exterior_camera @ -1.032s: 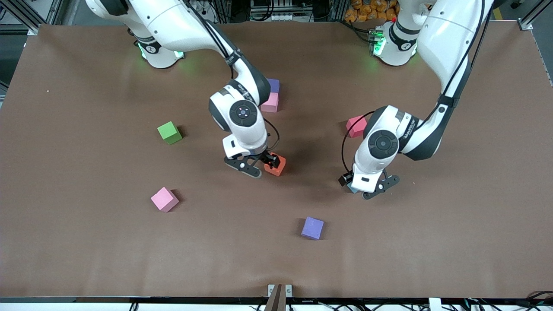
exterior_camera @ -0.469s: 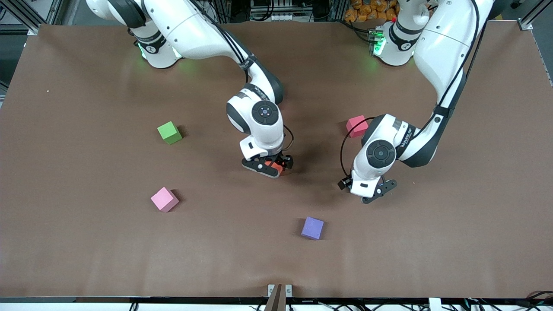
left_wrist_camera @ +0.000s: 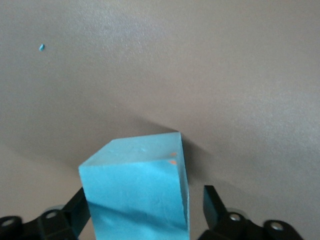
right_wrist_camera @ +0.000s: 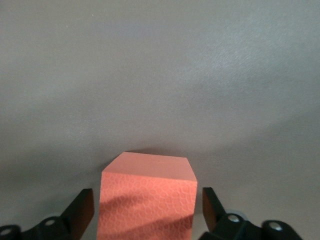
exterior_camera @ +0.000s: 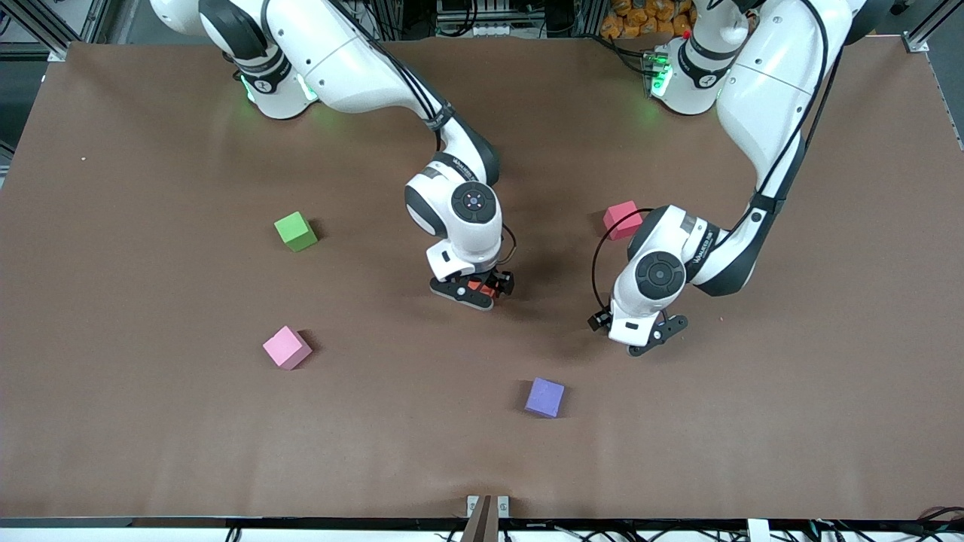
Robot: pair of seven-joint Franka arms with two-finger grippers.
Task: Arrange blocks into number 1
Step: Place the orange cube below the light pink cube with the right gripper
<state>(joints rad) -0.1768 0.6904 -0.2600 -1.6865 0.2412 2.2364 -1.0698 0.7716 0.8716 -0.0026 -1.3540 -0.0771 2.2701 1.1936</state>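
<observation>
Foam cubes: my right gripper (right_wrist_camera: 144, 210) straddles orange block (right_wrist_camera: 146, 197), left gripper (left_wrist_camera: 145, 212) straddles blue block (left_wrist_camera: 135, 192), fingers apart; I'd pinch flat sides gently.

So here's our layout: the right end effector (exterior_camera: 482, 290) is down at the middle of the counter (exterior_camera: 828, 414) with the first block (right_wrist_camera: 147, 200) between its fingers, a gap on either side. The left end effector (exterior_camera: 640, 339) is low toward the left arm's end, straddling the second block (left_wrist_camera: 135, 195). The third block (exterior_camera: 621, 220) lies farther from the front camera than that one. The fourth block (exterior_camera: 544, 397) lies nearest the camera, between our two end effectors. Toward the right arm's end, the fifth block (exterior_camera: 295, 230) sits farther from the camera than the sixth block (exterior_camera: 286, 347).
</observation>
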